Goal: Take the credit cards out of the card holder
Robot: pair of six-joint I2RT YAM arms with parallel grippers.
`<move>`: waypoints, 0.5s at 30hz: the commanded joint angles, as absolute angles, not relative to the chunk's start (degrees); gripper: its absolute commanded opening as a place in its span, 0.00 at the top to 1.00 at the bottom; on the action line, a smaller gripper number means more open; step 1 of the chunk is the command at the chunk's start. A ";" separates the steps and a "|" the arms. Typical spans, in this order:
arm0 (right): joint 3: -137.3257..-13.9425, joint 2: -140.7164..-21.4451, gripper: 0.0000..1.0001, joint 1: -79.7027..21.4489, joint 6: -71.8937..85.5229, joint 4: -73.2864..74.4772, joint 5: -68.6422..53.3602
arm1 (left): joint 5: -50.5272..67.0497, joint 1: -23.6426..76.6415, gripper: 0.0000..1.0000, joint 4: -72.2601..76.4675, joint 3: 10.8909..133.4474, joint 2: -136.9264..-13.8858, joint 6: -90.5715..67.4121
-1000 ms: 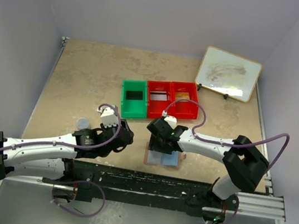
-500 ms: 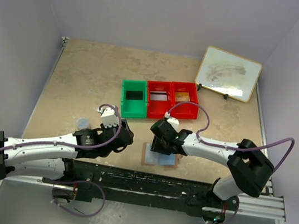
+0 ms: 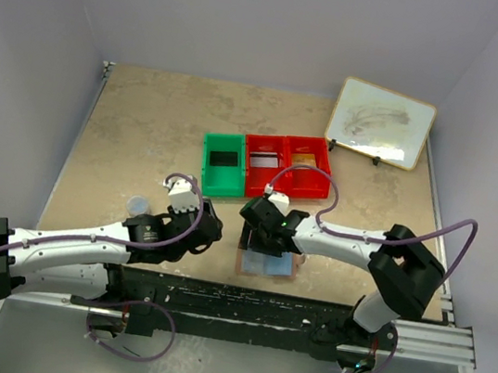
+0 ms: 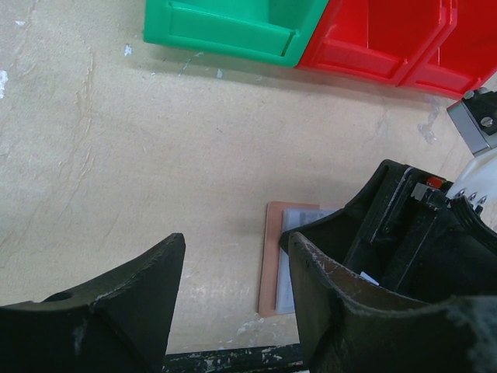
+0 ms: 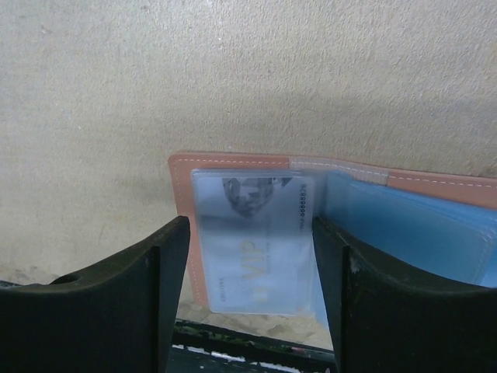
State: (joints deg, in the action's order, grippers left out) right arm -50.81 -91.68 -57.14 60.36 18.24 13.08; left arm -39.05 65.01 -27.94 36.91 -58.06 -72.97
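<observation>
1. Card holder (image 5: 180, 186) lies open on the worktop (image 5: 233, 78), near its front edge. A pale credit card (image 5: 256, 249) sits in its clear sleeve.
2. Right gripper (image 5: 248, 233) hangs low over that card, jaws apart on either side, gripping nothing.
3. Left gripper (image 4: 237, 249) waits beside the holder, jaws apart, empty.
4. Step, as judged: extracting the sleeved card. Next move calls for catching its edge and sliding it out. The holder likely needs pinning.

Open card holder (image 5: 180, 221), card (image 5: 252, 249) inside, jaws apart
</observation>
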 commanded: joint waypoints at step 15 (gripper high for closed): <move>-46.71 -92.58 0.43 -58.69 61.22 14.04 11.04 | -40.17 65.04 0.46 -27.54 37.24 -56.82 -74.17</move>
State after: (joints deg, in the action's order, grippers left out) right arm -52.10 -93.03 -59.18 61.06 20.43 16.60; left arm -39.05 65.01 -27.97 36.91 -57.98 -73.49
